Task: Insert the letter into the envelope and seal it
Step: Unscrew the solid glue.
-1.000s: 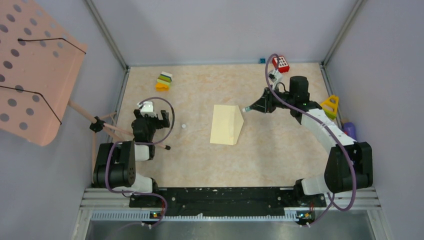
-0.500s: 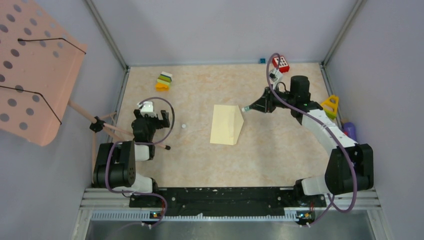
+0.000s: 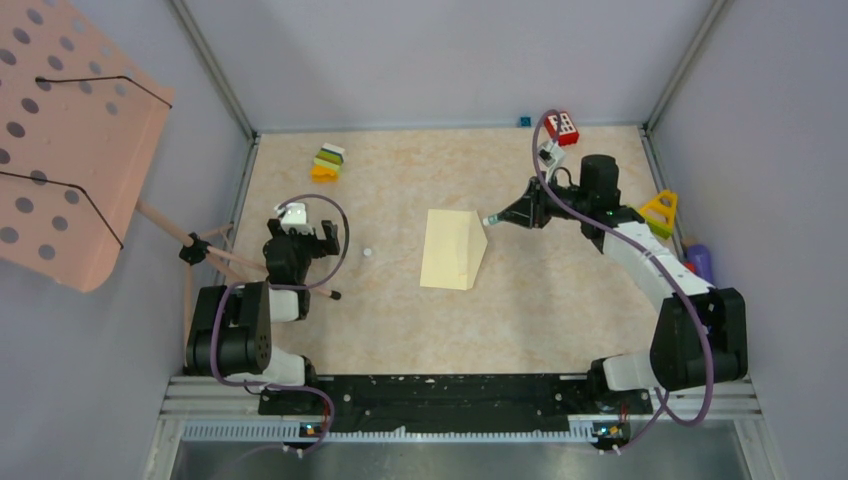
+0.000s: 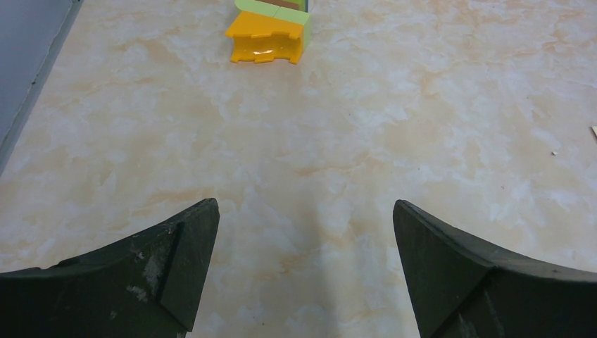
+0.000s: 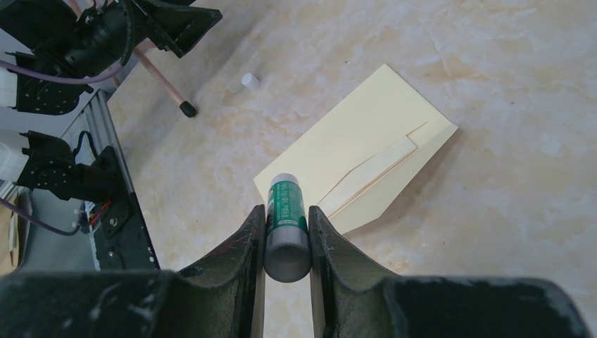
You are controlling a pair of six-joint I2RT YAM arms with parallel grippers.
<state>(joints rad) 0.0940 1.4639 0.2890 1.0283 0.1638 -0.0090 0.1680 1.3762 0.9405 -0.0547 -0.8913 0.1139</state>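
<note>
The pale yellow envelope (image 3: 452,248) lies flat mid-table, its triangular flap open toward the right. In the right wrist view the envelope (image 5: 359,141) shows a paler strip along the flap fold. I see no separate letter sheet. My right gripper (image 3: 492,218) hovers just right of the flap's far corner. It is shut on a glue stick (image 5: 286,211) with a green label, whose tip points at the envelope; the right gripper (image 5: 286,222) holds it by its grey end. My left gripper (image 3: 302,230) is open and empty above bare table at the left (image 4: 304,211).
A small white cap (image 3: 367,253) lies between the left gripper and the envelope. Yellow and green toy blocks (image 3: 327,162) sit far left. A red block (image 3: 563,126) and a yellow triangle (image 3: 660,212) stand at the right. A pink perforated stand (image 3: 70,150) has legs (image 3: 230,258) beside the left arm.
</note>
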